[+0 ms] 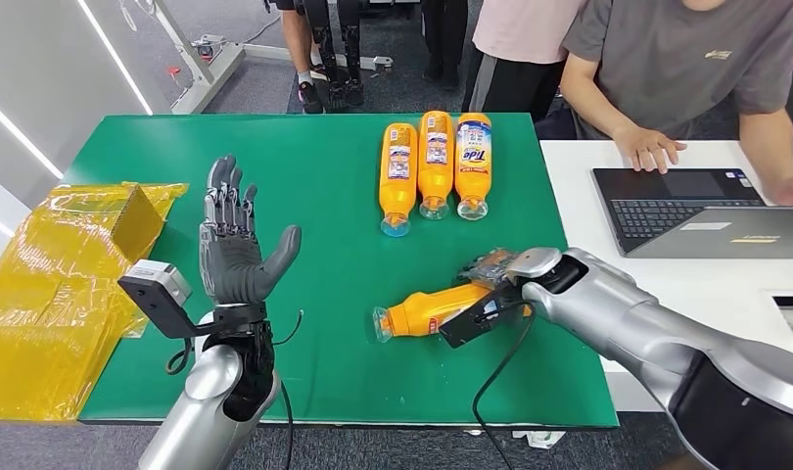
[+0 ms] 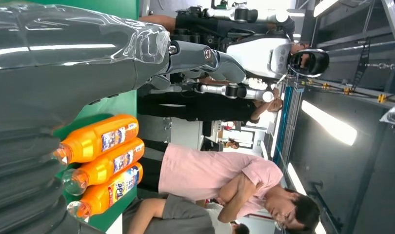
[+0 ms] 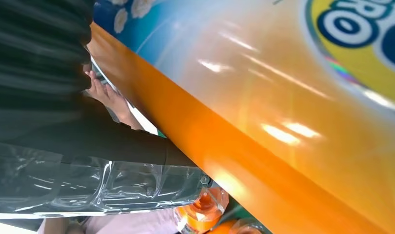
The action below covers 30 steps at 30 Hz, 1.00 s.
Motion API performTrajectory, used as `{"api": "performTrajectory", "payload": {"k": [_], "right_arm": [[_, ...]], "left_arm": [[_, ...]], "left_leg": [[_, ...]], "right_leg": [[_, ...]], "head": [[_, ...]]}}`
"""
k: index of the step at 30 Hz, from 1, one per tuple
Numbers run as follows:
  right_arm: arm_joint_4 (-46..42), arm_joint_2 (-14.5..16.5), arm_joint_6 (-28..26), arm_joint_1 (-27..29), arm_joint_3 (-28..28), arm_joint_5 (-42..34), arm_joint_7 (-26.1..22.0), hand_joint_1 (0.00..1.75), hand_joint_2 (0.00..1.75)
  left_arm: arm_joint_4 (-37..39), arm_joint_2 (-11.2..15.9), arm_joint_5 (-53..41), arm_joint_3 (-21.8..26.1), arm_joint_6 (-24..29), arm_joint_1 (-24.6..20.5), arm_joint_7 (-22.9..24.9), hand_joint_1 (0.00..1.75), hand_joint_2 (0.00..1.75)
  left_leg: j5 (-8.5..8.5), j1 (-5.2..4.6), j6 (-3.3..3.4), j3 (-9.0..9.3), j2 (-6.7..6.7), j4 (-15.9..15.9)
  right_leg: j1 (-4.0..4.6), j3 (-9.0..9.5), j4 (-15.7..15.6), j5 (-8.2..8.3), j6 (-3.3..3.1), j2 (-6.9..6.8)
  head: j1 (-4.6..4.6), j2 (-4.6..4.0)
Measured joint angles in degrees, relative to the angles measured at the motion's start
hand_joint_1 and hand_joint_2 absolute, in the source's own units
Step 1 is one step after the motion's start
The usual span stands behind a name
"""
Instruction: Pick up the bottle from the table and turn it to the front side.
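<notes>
An orange detergent bottle [image 1: 422, 311] lies on its side on the green table [image 1: 314, 196], its clear cap toward my left. My right hand [image 1: 495, 279] is closed around its thick end, and the wrist partly hides the fingers. In the right wrist view the bottle's orange body and blue-and-yellow label [image 3: 283, 122] press close against that hand [image 3: 49, 122]. Over the table's left part my left hand [image 1: 231, 245] is raised with its fingers spread and nothing in it. In the left wrist view the same hand [image 2: 49, 73] is seen from behind.
Three more orange bottles [image 1: 435, 162] lie side by side at the table's far edge, also in the left wrist view [image 2: 103, 165]. Cardboard wrapped in yellow tape covers the left end. A person's hand [image 1: 647, 147] rests by a laptop [image 1: 686, 211] on the white table [image 1: 588, 215].
</notes>
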Motion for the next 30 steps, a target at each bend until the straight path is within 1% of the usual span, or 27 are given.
{"api": "performTrajectory", "payload": {"k": [7, 12, 20, 24, 30], "right_arm": [[1.84, 0.49, -8.88, 0.92, 0.25, 3.48, -0.60, 1.75, 1.75], [2.24, 1.11, -14.76, 3.05, -2.12, 3.67, 0.86, 1.75, 1.75], [0.14, 1.19, -22.63, 8.66, -9.73, 4.66, 4.28, 1.75, 1.75], [-1.37, 1.19, -24.49, 11.45, -14.49, 5.11, 5.72, 1.75, 1.75], [-2.57, 1.79, -26.57, 15.02, -21.62, 3.13, 6.71, 1.75, 1.75]], "left_arm": [[0.41, 0.02, 0.19, 0.00, 0.36, 0.04, -0.50, 0.00, 1.75], [0.41, 0.09, 0.15, 0.01, 0.55, 0.44, -0.84, 0.00, 1.75], [-0.44, 0.63, -0.51, 0.12, 1.22, 1.89, -0.94, 0.00, 1.75], [-1.17, 0.92, -0.95, 0.35, 1.52, 2.84, -1.01, 0.00, 1.75], [-2.15, 1.22, -1.44, 0.73, 2.21, 4.02, -1.29, 0.00, 1.75]], "left_leg": [[0.02, 0.00, 0.02, 0.06, 0.02, 0.00], [0.02, 0.00, 0.03, 0.12, 0.03, 0.00], [0.03, 0.01, 0.03, 0.12, 0.03, -0.01], [0.03, 0.00, 0.03, 0.11, 0.01, -0.01], [0.03, 0.00, 0.03, 0.10, 0.00, -0.01]], "right_leg": [[0.00, 0.07, 0.00, 0.04, 0.05, 0.02], [0.00, 0.12, 0.00, 0.05, 0.04, 0.03], [0.01, 0.12, 0.00, 0.05, 0.04, 0.03], [0.00, 0.12, 0.00, 0.04, 0.04, 0.02], [0.00, 0.12, -0.01, 0.04, 0.04, 0.00]], "head": [[0.01, 0.00], [0.01, 0.00], [0.01, 0.00], [0.00, 0.00], [0.01, 0.00]]}}
